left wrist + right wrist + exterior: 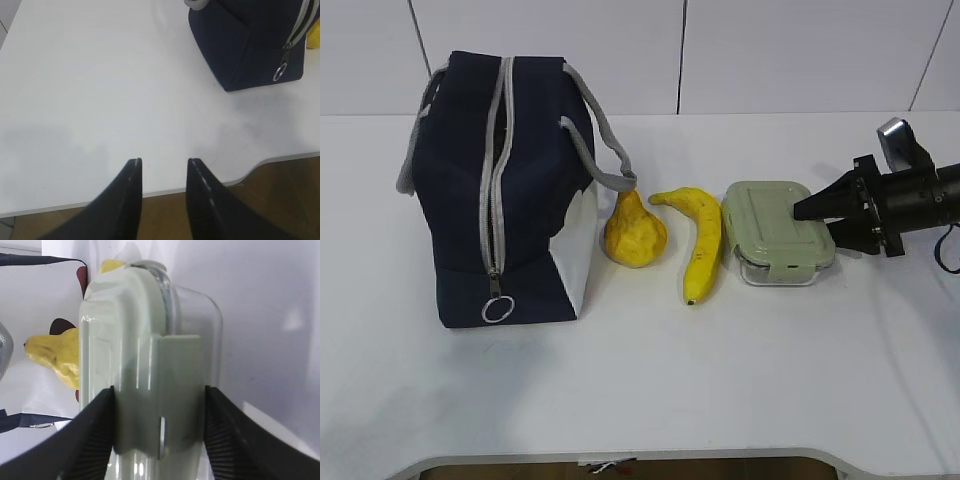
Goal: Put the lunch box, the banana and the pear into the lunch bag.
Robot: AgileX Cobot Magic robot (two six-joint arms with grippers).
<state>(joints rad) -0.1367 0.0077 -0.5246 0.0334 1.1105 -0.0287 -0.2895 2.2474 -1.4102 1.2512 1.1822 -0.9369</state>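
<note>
Four task items sit in a row on the smooth white surface. Farthest left stands the boxy navy-blue fabric lunch bag, upright, with a grey zipper running down its front to a round metal ring pull, grey webbing handles draped over the top and a white lower side panel. Just beside it lies the bulbous yellow pear with brownish speckles, its narrow top pointing away from the camera. Next comes the curved, glossy yellow banana, dark at its tip, then the small rectangular clear glass lunch box with a matte sage-green snap-lock lid and rounded corners.

The right pincer, black and tapered, reaches in from the right at lid height. In the right wrist view its ribbed black fingers flank the lunch box's lid clasp on both sides, apparently touching it, though whether they press firmly is hard to judge. The box rests on the surface.

The left pincer hovers over bare surface near the front edge, its two smooth black fingers parted and holding nothing, with the bag's corner well off to its upper right.
</note>
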